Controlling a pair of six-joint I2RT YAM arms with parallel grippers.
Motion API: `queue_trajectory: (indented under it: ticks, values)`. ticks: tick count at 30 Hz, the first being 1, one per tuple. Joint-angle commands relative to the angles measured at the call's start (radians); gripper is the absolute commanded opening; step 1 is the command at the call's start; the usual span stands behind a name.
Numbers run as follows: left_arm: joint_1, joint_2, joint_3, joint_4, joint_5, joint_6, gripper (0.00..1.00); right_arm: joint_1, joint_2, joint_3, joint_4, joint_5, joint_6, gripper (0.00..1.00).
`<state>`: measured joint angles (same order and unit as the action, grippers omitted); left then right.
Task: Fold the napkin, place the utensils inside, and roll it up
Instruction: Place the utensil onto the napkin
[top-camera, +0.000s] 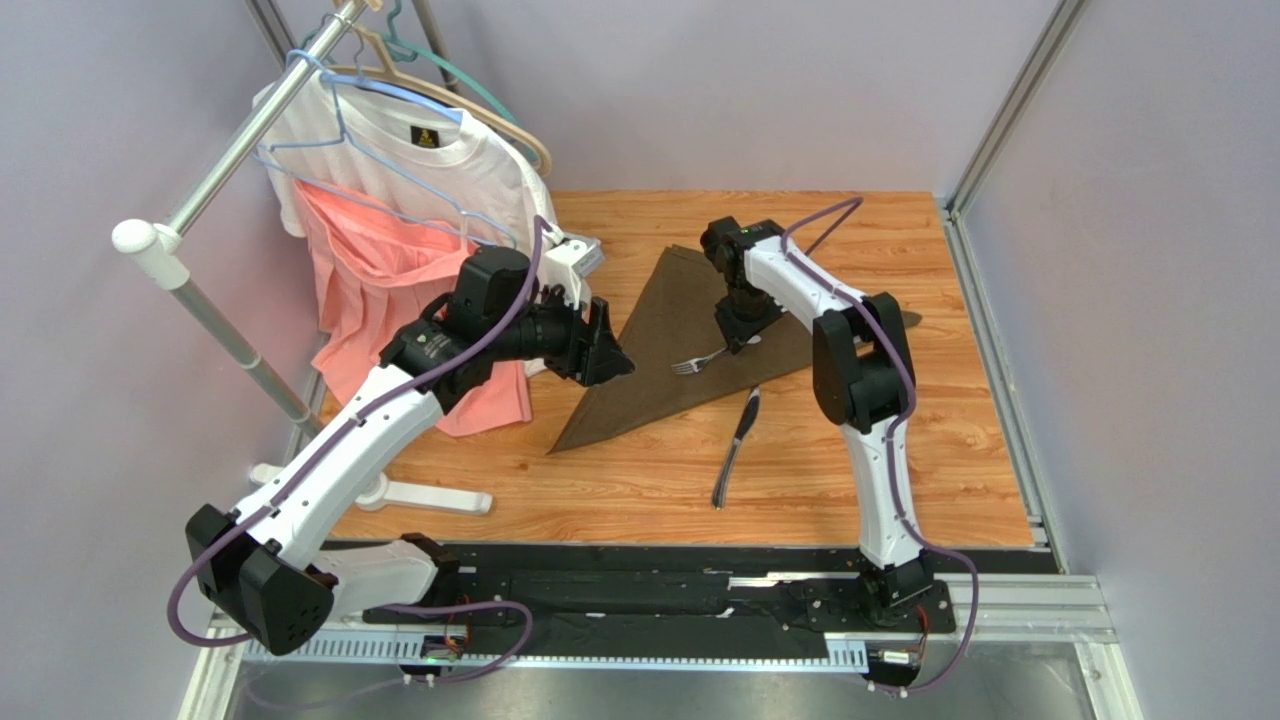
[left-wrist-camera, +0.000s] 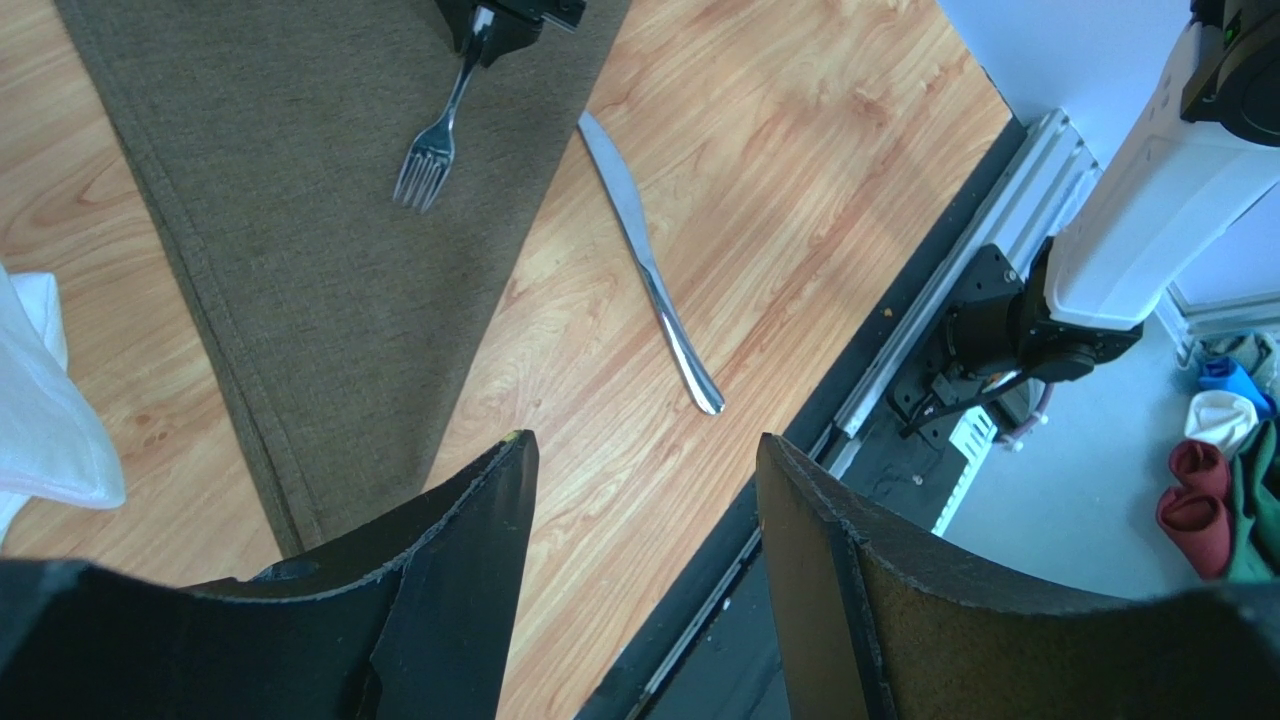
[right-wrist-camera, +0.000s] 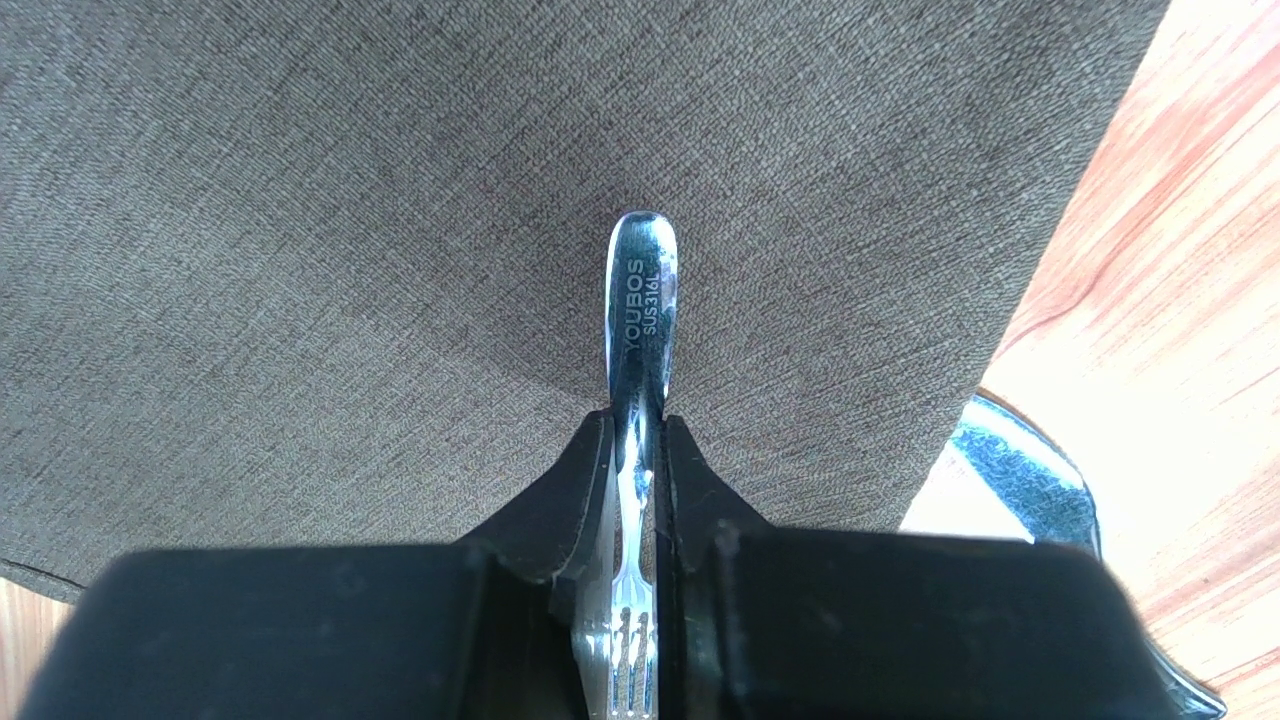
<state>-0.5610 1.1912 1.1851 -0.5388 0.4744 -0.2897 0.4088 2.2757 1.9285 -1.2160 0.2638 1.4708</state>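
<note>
Wood-grain counter (top-camera: 932, 450), pale grey walls on three sides, black rail along the near edge. Clothes rack (top-camera: 211, 323) stood at far left with a white shirt (top-camera: 451, 165) and pink garment (top-camera: 376, 285) hanging over that corner. Napkin (top-camera: 661, 375) lay mid-counter, folded to a long triangle, its point toward the back wall. Left arm reached in from the near left, wrist passing in front of the pink garment; left claw (top-camera: 609, 353) hung above the napkin's left edge, jaws wide, holding nothing. Right arm rose from its base, bent back over the napkin, wrist pointing down; right claw (top-camera: 739, 338) was pinched narrow on the fork (top-camera: 694, 362) by its handle, tines out to the left over the cloth. Could not tell whether the tines touched the cloth. Knife (top-camera: 735, 446) lay on bare wood, blade tip just beside the napkin's near-right edge, handle toward the rail. Open wood lay right of the napkin and between napkin and rail; the left side was crowded by rack and clothes.
</note>
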Motion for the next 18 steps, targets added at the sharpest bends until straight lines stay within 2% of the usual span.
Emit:
queue_trajectory:
  ticks: [1, 9, 18]
  values:
    - [0.006, -0.022, -0.005, 0.022, 0.015, -0.011, 0.65, -0.008, 0.019, -0.006, -0.004, -0.006, 0.043, 0.01]
    - [0.006, -0.027, -0.005, 0.022, 0.017, -0.011, 0.69, -0.011, 0.008, -0.020, -0.010, -0.003, 0.056, 0.06]
    - [0.007, -0.028, -0.005, 0.022, 0.020, -0.012, 0.69, -0.016, -0.013, -0.069, 0.003, 0.000, 0.066, 0.06]
